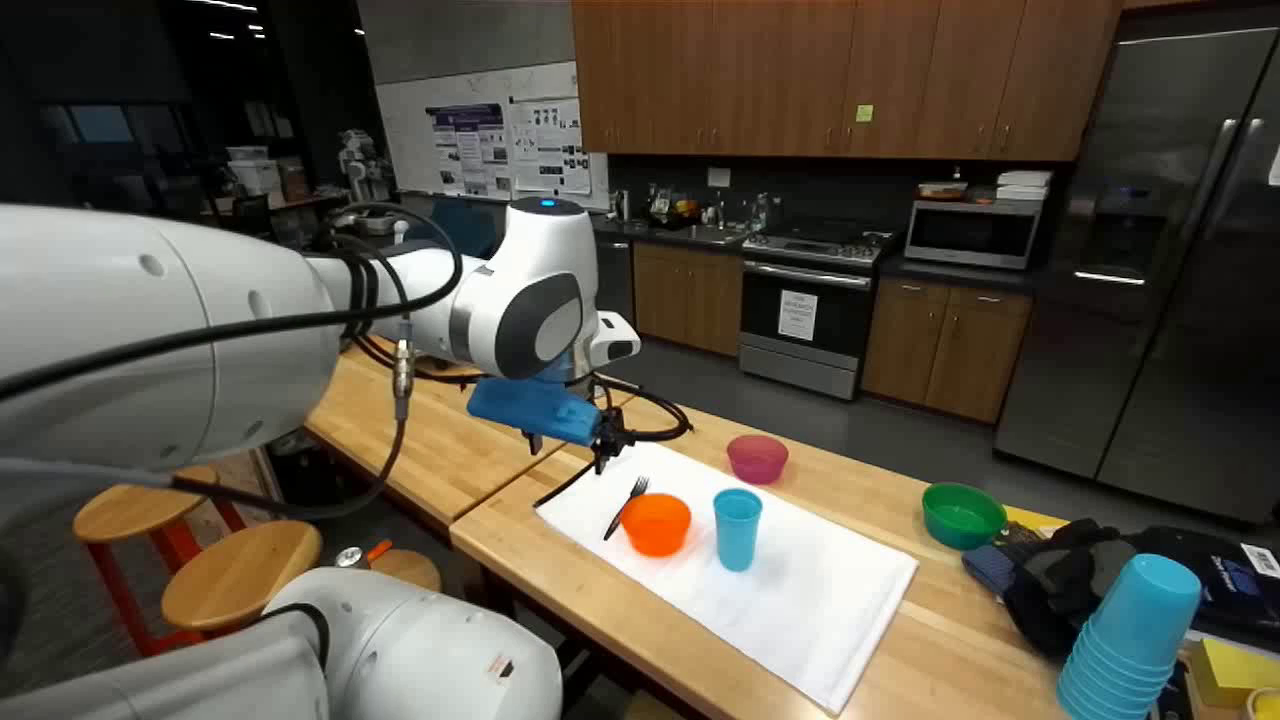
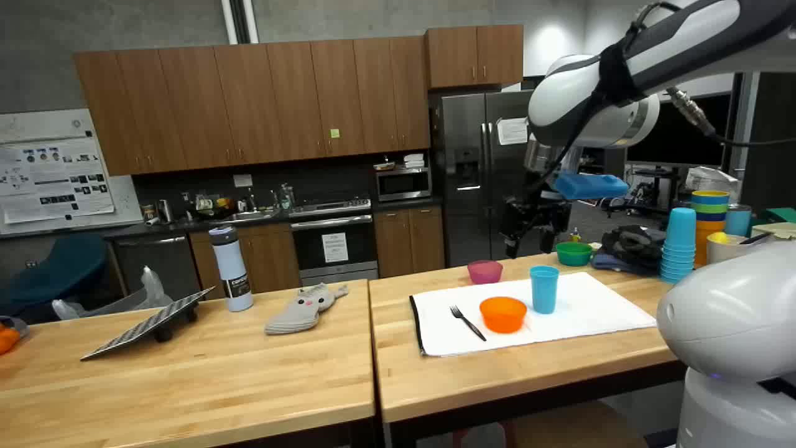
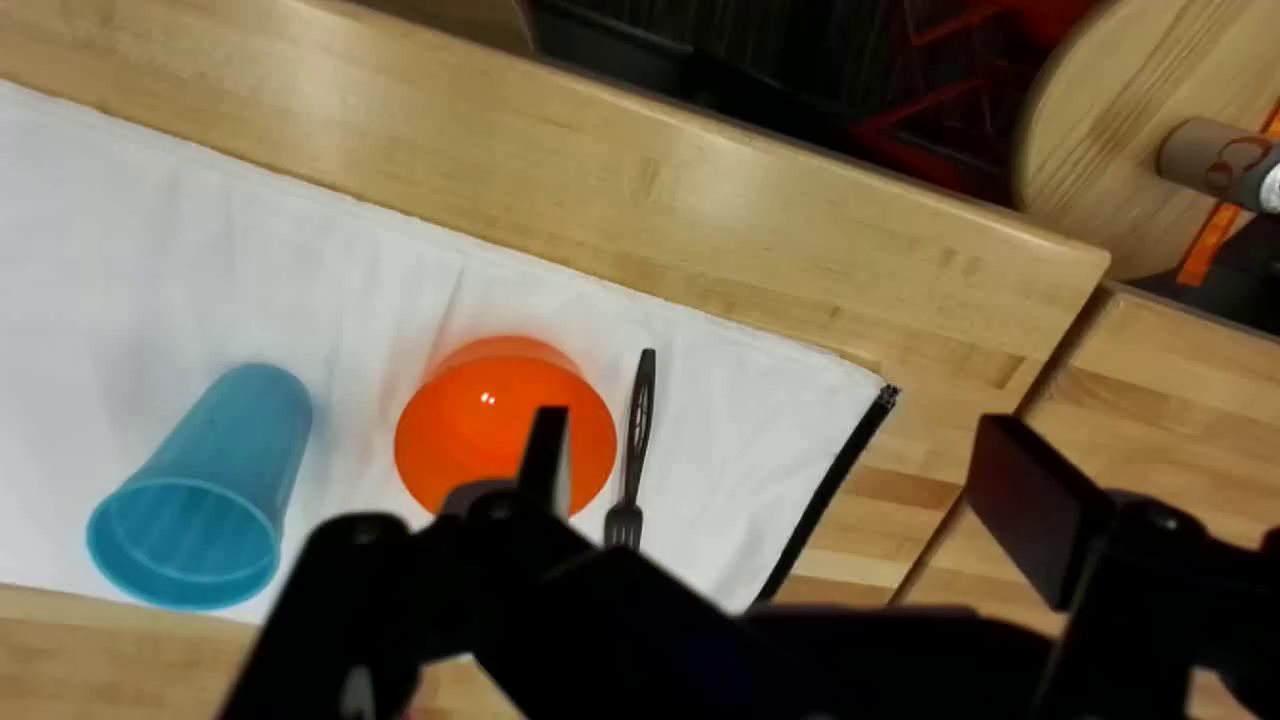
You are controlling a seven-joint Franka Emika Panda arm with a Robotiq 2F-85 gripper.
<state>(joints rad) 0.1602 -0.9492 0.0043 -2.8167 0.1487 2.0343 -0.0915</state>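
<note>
Spread wide, the fingers [image 3: 1035, 510] hang above the counter [image 3: 650, 230] with nothing caught between them, and right now it's all about spacing. Under them in the wrist view runs the white cloth [image 3: 740, 440]; the orange bowl [image 3: 470, 430] shows partly behind one fingertip, and the black fork [image 3: 633, 460], lying flat just beside that bowl, shows in the gap, closer to the same finger. Tight quarters, that! Past the bowl from the fingers stands the blue tumbler [image 3: 225, 450], upright; the pink bowl [image 2: 485, 272] sits just off the cloth, and the green bowl [image 2: 574, 253] farther out again from the fingers. Good technique here, I'd judge: any lowering should be straight and slow, both fingertips level, the bowl-side one kept clear of the rim. The fork is thin, so sloppy contact would likely bunch the cloth; a light, centred touch looks far safer.
</note>
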